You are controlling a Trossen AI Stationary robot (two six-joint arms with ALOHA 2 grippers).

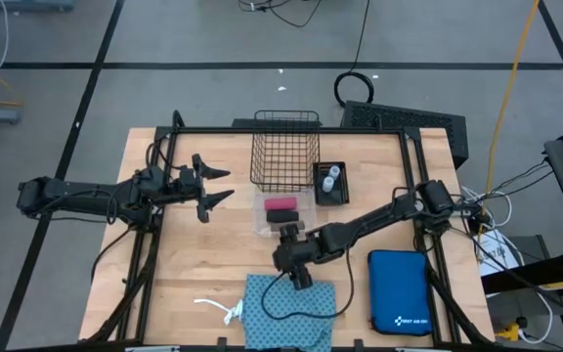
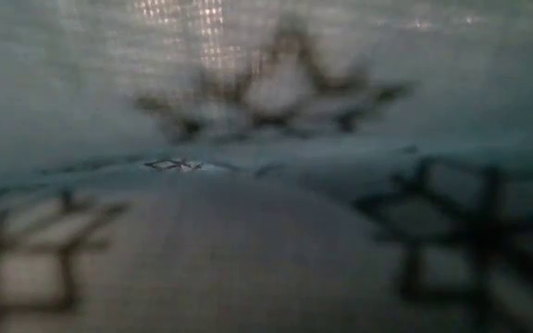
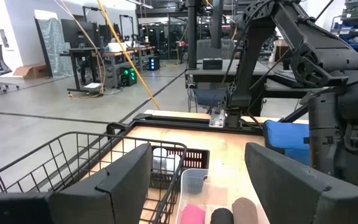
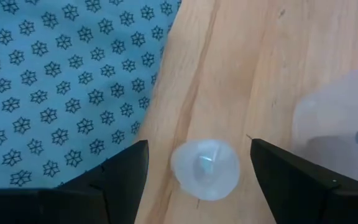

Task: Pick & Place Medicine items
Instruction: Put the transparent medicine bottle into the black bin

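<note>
Wooden tabletop [image 1: 203,264] fills the overhead view, ringed by a black frame, with grey floor all around. Right gripper [image 1: 301,278] hangs low near the front edge, fingers spread apart, and between them in its wrist view sits a white-capped vial [image 4: 204,168] standing on the wood, nothing clamping it. Teal patterned cloth [image 1: 286,313] lies just beside that vial at the front edge, its white string [image 1: 225,310] trailing off to the left. Blue zip case [image 1: 400,290] rests to the right. Left gripper [image 1: 217,189] hovers over the left half, jaws wide, holding nothing. Further back stand a wire basket [image 1: 285,149] and a black tray [image 1: 331,183] with two more vials [image 1: 330,178]. Pink roll [image 1: 281,204] and a dark roll [image 1: 281,215] lie in a clear tray [image 1: 262,225] mid-table.
</note>
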